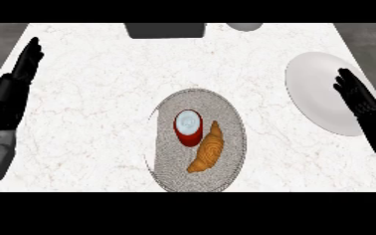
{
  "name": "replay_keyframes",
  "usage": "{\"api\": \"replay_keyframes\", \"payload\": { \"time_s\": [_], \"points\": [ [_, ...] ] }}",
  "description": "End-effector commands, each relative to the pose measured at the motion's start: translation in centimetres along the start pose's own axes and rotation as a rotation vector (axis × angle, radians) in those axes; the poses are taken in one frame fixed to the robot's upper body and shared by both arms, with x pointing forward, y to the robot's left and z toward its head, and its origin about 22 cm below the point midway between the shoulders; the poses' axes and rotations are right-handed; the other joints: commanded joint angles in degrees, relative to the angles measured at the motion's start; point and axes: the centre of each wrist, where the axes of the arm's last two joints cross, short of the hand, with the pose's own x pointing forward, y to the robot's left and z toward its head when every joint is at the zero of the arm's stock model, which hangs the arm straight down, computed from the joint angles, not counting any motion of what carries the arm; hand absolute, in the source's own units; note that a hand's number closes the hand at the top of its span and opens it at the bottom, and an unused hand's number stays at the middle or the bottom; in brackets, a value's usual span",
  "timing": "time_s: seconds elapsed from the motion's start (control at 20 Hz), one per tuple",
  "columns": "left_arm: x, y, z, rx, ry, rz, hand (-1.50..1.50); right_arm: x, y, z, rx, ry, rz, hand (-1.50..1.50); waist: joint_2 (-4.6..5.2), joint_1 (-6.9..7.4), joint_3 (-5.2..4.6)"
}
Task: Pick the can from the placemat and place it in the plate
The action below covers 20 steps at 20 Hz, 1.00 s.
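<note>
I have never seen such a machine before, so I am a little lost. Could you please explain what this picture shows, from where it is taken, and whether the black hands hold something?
This is one view from the robot's own head, looking steeply down at a marble counter. The black shapes at the sides are its hands: the left hand rests open at the left edge, and the right hand is open over a white plate. Neither holds anything. In the middle lies a round grey placemat. On it stand a red can and, beside it, a croissant.
</note>
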Motion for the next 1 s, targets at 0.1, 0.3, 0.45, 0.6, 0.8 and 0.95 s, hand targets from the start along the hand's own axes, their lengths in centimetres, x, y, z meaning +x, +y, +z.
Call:
{"api": "replay_keyframes", "payload": {
  "time_s": [0.1, 0.3, 0.45, 0.6, 0.8, 0.95],
  "points": [
    [-2.9, -7.2, 3.6, -0.071, 0.284, 0.225, 0.0, 5.8, 2.2, -3.0, -0.068, -0.177, -0.028, 1.5, 0.29, 2.84, 1.71],
    [-5.2, -9.9, 6.4, -0.163, 0.472, 0.365, 0.0, 8.7, -3.0, -3.2, -0.118, -0.135, 0.572, 1.5, 1.41, 2.8, -0.57],
    [-4.8, -13.8, 8.5, -0.219, 0.563, 0.489, 0.0, 6.6, 2.9, -4.7, -0.496, -0.176, 0.183, -1.5, 0.53, 3.52, 1.66],
    [-3.3, -14.5, 8.0, -0.22, 0.585, 0.504, 0.0, 6.5, 8.1, -4.4, -0.531, -0.25, 0.09, -1.5, 0.13, 2.9, 1.85],
    [-2.6, -13.7, 9.5, -0.206, 0.598, 0.5, 0.0, 5.9, 12.3, -2.4, -0.447, -0.267, 0.129, -1.5, 0.11, 2.45, 1.85],
    [-4.5, -12.4, 8.4, -0.197, 0.587, 0.489, 0.0, 8.9, 9.9, -1.0, -0.38, -0.214, 0.23, -1.5, 0.16, 1.88, 1.8]
  ]
}}
